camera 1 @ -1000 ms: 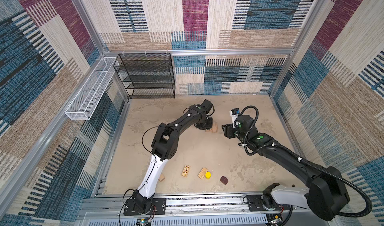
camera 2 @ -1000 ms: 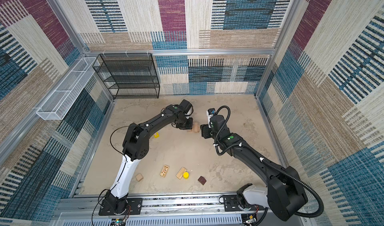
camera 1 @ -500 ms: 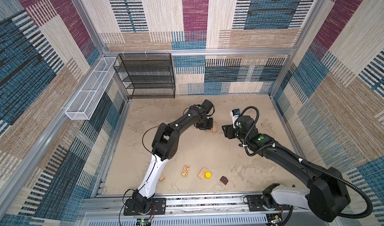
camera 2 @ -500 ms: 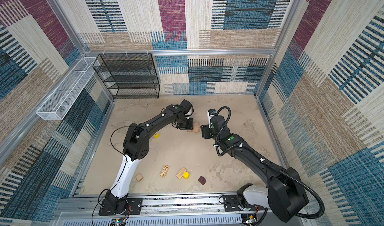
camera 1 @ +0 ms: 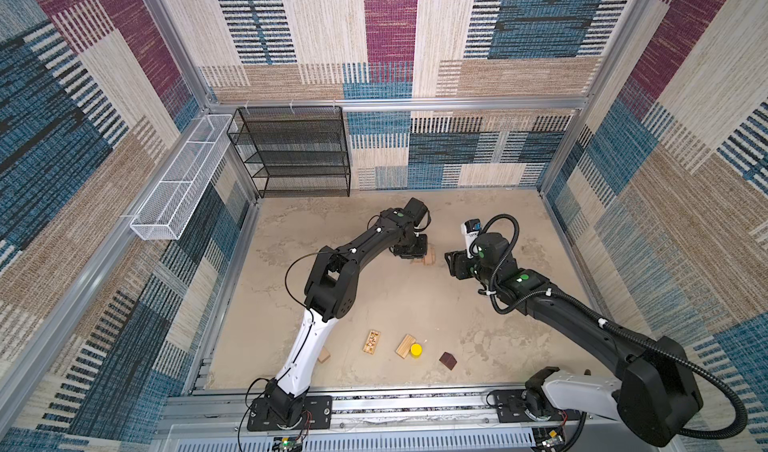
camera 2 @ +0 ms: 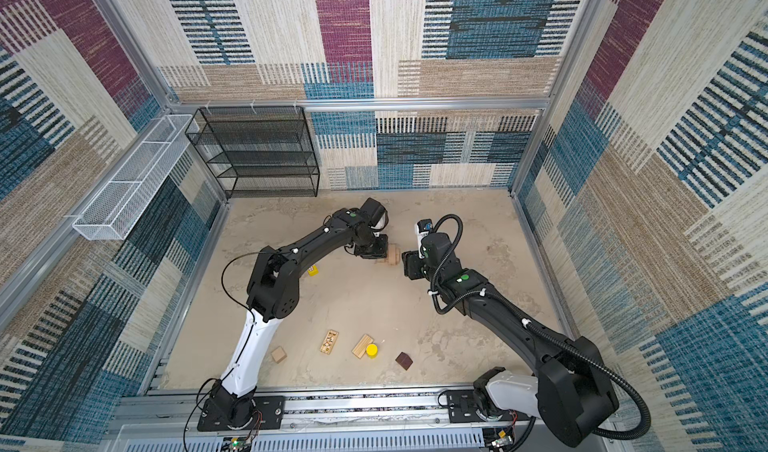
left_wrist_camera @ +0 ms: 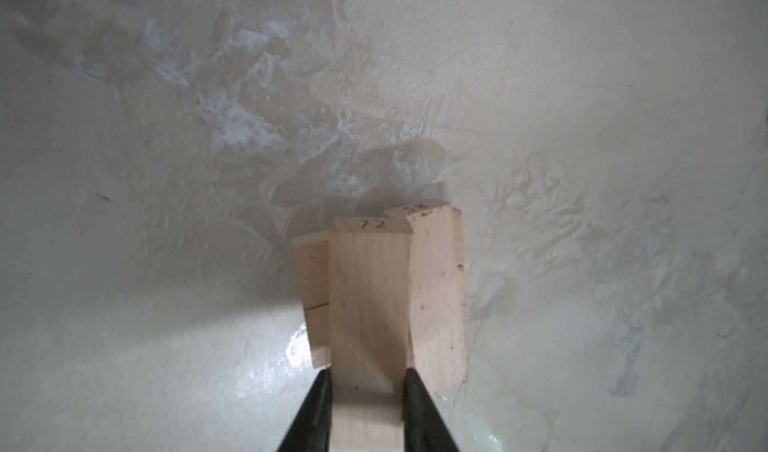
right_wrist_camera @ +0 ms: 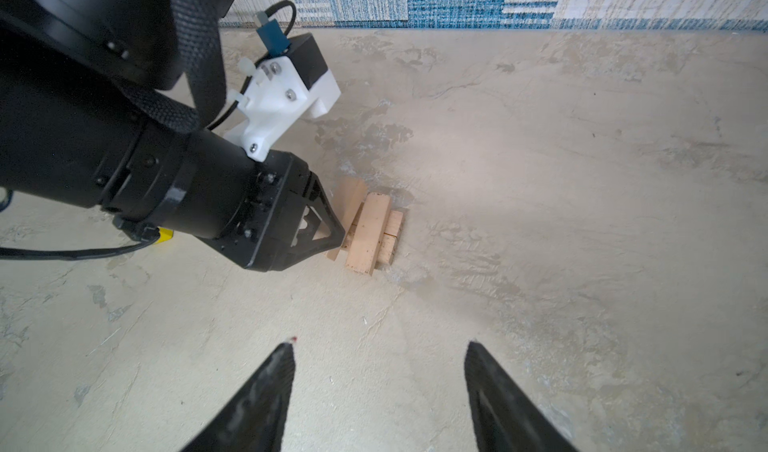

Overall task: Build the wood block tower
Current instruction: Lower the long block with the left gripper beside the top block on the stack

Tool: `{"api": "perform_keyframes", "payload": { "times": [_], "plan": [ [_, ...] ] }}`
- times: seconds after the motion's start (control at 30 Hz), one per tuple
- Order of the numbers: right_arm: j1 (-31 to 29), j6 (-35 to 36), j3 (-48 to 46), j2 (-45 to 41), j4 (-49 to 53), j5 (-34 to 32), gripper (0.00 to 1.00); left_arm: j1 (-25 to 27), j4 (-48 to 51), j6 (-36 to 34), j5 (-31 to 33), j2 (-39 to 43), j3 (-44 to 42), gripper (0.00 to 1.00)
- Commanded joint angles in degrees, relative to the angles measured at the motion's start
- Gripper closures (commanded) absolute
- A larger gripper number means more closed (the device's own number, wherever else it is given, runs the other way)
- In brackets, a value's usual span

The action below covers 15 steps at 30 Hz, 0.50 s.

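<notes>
The wood block tower (camera 1: pixel 428 258) (camera 2: pixel 392 255) is a low stack of pale planks (right_wrist_camera: pixel 370 233) on the floor at mid-back. My left gripper (left_wrist_camera: pixel 366 377) (camera 1: pixel 415 251) (camera 2: pixel 376 251) is shut on the middle plank (left_wrist_camera: pixel 368 304), with a plank lying along each side of it. My right gripper (right_wrist_camera: pixel 380 346) (camera 1: pixel 453 265) (camera 2: pixel 409 267) hangs open and empty just right of the stack. Loose wood blocks lie near the front: a printed plank (camera 1: pixel 371 341), a pale plank (camera 1: pixel 405 346), a yellow cylinder (camera 1: pixel 416 349), a dark brown block (camera 1: pixel 448 360) and a tan cube (camera 2: pixel 279 354).
A yellow dotted cube (camera 2: pixel 312 270) (right_wrist_camera: pixel 166 234) sits under the left arm. A black wire shelf (camera 1: pixel 295 154) stands at the back left wall, and a white wire basket (camera 1: pixel 178 179) hangs on the left wall. Patterned walls enclose the floor.
</notes>
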<state>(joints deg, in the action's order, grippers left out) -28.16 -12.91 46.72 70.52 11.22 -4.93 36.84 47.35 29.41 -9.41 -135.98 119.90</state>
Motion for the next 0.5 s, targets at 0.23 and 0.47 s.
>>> {"api": "perform_keyframes", "payload": {
  "times": [0.23,0.47],
  "plan": [
    [0.0,-0.6,-0.4,-0.3,-0.9,0.5,0.33,0.1,0.9,0.7,-0.8,-0.3,0.7,0.67],
    [0.0,-0.6,-0.4,0.1,-1.1,0.7,0.33,0.1,1.0,0.4,-0.5,0.3,1.3,0.67]
  ]
}}
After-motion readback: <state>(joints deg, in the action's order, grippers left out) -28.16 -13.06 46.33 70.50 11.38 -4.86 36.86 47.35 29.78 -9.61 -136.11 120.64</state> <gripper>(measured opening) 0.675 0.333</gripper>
